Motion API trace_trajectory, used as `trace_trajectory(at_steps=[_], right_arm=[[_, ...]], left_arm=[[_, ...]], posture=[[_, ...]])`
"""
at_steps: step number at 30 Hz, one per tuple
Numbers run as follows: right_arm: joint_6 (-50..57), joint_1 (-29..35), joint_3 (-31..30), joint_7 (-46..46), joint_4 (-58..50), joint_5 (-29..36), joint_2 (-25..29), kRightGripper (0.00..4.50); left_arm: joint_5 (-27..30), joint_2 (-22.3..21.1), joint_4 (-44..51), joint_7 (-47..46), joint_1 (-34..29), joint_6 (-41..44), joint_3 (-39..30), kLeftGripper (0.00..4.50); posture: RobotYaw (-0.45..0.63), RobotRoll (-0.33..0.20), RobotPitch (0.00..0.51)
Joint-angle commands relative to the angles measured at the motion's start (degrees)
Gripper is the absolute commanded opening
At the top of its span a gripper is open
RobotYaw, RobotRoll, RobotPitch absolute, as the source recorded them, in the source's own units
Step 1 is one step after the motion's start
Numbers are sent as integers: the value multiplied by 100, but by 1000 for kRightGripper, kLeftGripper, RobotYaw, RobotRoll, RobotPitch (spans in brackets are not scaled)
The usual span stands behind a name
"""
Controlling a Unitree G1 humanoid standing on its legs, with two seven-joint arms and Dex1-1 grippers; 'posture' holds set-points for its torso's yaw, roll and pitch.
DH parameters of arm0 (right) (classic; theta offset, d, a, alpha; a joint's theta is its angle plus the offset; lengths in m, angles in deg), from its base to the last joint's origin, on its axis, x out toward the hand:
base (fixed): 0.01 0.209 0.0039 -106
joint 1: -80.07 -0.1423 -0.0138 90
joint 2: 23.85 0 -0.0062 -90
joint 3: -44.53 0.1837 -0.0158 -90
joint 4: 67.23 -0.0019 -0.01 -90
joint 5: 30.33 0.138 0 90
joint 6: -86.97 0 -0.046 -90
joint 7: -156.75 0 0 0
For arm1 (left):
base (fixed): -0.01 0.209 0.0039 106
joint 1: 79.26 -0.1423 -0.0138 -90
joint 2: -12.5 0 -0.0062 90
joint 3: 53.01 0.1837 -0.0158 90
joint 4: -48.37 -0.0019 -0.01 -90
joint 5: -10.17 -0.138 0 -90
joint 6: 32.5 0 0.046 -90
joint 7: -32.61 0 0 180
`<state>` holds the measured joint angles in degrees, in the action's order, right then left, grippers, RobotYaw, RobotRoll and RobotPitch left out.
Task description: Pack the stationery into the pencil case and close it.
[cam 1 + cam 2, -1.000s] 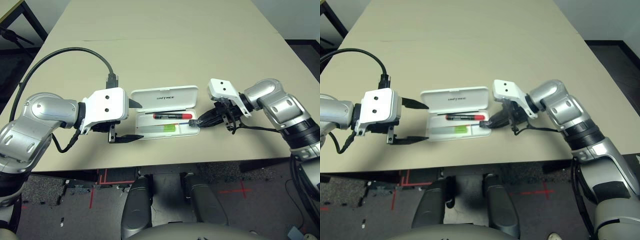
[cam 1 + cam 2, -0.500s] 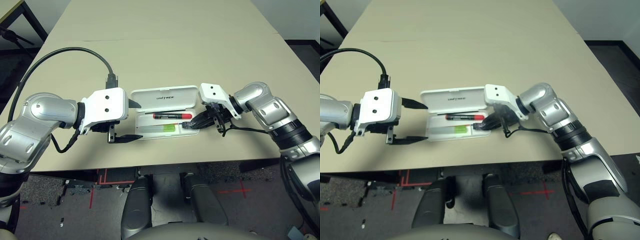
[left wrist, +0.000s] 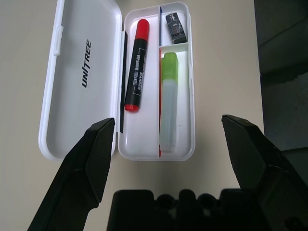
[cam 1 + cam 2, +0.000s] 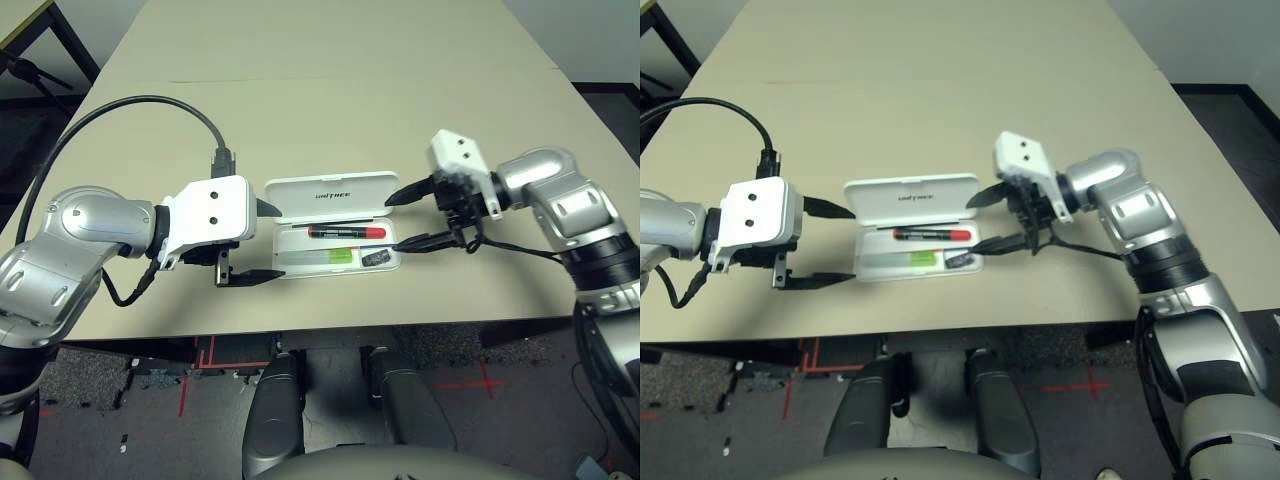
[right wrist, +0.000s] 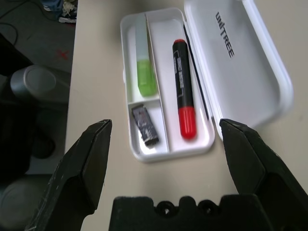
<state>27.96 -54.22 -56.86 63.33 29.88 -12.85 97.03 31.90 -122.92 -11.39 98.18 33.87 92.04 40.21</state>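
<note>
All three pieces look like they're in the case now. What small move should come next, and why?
Probably draw the right end effector back from the case before the lid is shut. The marker, the highlighter and the small dark clip all lie inside the tray, the lid lies open flat on the table, and both end effectors are open, holding nothing.

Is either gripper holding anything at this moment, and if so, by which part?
Nothing is held. The left gripper and the right gripper are both open, one beside each end of the pencil case; the small dark piece lies inside it.
</note>
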Motion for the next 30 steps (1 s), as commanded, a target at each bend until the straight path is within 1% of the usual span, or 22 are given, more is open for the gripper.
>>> trace_trajectory(at_steps=[1,3,7,10,13,19,26,30], right_arm=[[391,201,368,200,-137,298,489,4480],[468,302,485,231,-150,395,703,4480],[504,608,937,253,-89,595,1165,4480],[672,719,1182,217,-164,768,1388,4480],[690,939,1293,259,-221,850,1568,4480],[619,1213,1354,243,-271,905,1725,4480],[604,1194,1268,139,-317,912,1644,4480],[590,1113,1180,129,-318,894,1596,4500]], left_arm=[[-68,-93,-176,43,-99,-97,-60,4500],[-78,-110,-250,50,-106,-131,-74,4500],[-111,-108,-501,60,-81,-173,-89,4500],[-126,-144,-722,123,-84,-220,-88,4500],[-187,-134,-992,126,-46,-284,-92,4500],[-472,-79,-1515,-76,82,-228,-9,4500],[-690,109,-1871,-419,258,91,30,4500],[-872,277,-2220,-741,441,251,33,3107]], posture=[[-10,0,152],[-16,0,152],[-29,0,152],[-38,0,154],[-42,0,156],[-47,0,158],[-48,0,162],[-45,0,163]])
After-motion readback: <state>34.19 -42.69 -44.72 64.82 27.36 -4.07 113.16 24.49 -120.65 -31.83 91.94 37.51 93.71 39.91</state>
